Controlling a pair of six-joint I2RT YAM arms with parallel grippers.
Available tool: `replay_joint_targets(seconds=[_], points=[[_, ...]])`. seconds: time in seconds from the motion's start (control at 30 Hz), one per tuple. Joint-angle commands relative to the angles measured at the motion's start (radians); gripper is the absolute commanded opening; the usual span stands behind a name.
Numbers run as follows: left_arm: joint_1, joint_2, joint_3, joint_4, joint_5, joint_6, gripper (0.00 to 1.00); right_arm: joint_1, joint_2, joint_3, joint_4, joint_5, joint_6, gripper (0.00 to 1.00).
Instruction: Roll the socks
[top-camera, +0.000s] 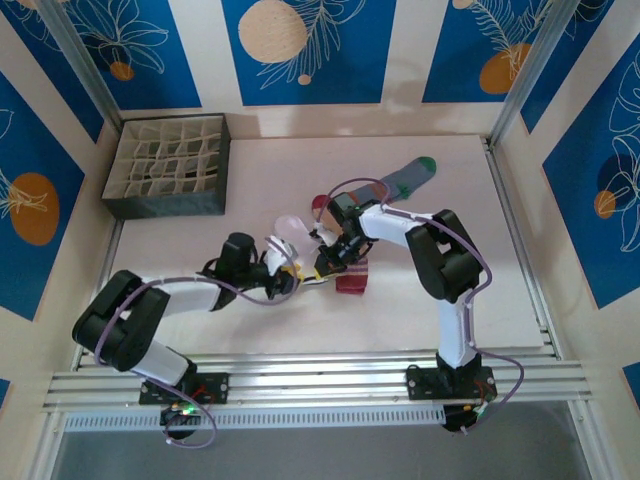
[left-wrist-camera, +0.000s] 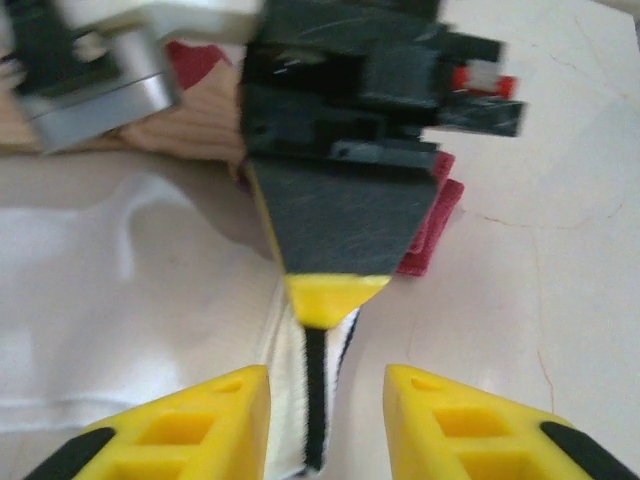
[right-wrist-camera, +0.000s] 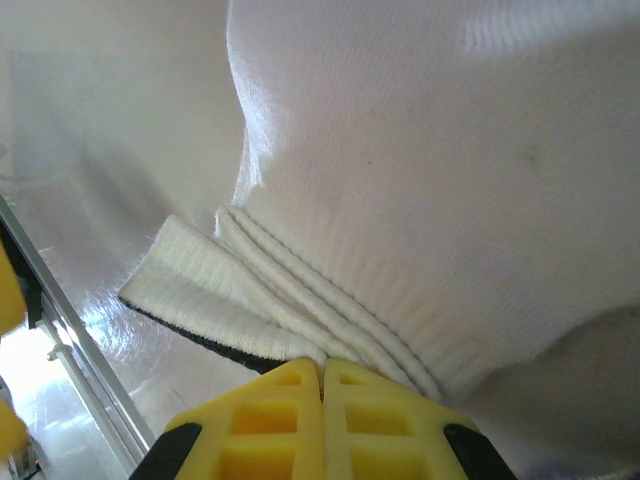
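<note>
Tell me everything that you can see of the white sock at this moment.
The white sock is soft knit fabric with a ribbed cuff that carries a dark stripe along its edge. Its body lies crumpled on the pale table. The cuff is gathered into folded layers, and the right gripper is shut on them. The left gripper stands open, one finger on either side of the cuff.

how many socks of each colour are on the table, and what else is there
white sock: 1
peach and maroon sock: 1
grey-blue sock: 1
divided box: 1
total: 4
</note>
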Motion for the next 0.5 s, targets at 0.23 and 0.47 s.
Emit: replay_joint_targets(seconds=[0.23,0.47], points=[[-0.134,0.074,0.006,0.050,-0.240,0.272,0.41,0.000,0.058,0.056,-0.158,-0.001,-0.055,0.02],[-0.149,0.172,0.037,0.067,-0.249,0.256,0.29,0.003,0.072,0.047,-0.168,-0.043,-0.083,0.03]])
